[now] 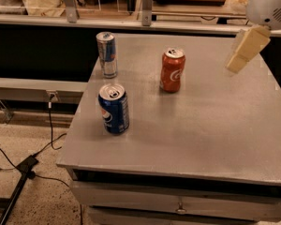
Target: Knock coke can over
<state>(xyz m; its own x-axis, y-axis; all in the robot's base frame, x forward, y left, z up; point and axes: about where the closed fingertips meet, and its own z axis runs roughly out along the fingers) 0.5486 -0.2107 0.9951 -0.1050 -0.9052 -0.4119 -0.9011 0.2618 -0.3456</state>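
The coke can is red-orange with white script and a silver top. It stands upright on the grey table, near the middle of its far half. My gripper hangs in the air at the upper right, above the table and to the right of the coke can, well apart from it. Its white wrist housing is at the top right corner.
A blue Pepsi can stands upright near the table's front left. A slim blue-and-silver can stands at the far left edge. A counter with a dark shelf runs behind. Cables and a stand leg lie on the floor at left.
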